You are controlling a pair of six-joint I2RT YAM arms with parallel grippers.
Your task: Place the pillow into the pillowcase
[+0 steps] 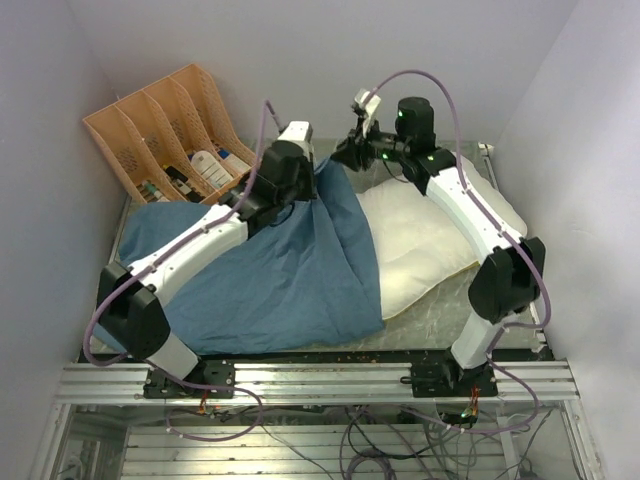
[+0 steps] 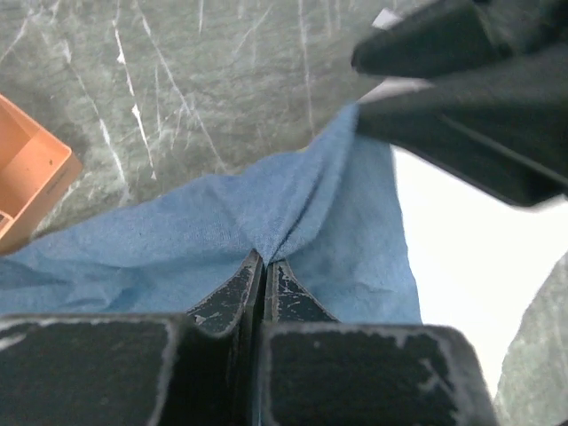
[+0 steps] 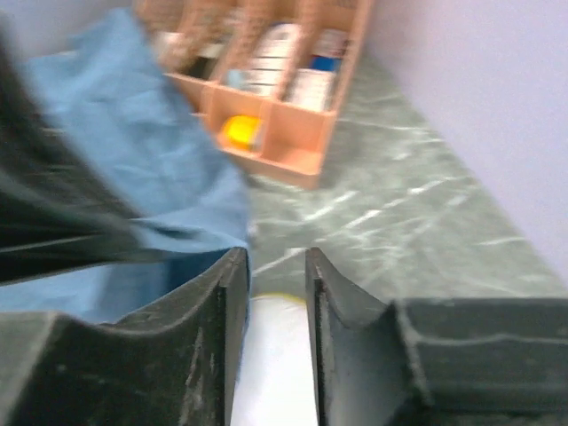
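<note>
ok, pillowcase (image 1: 290,270): med-blue, wrinkled, spread across the left & centre of the table. its far corner's pulled up to a peak, fabric puckering into the closed tips of the left gripper (image 2: 262,271), pinched there. its right edge drapes over the left side of the pillow (image 1: 435,235). pillow: plump, cream-white, quilted w/ stitch lines, lying flat on the right half, set at an angle, far end toward the back-right corner. thin yellow edge shows along its near side. most of it uncovered; can't tell if any part's inside the case.
</note>
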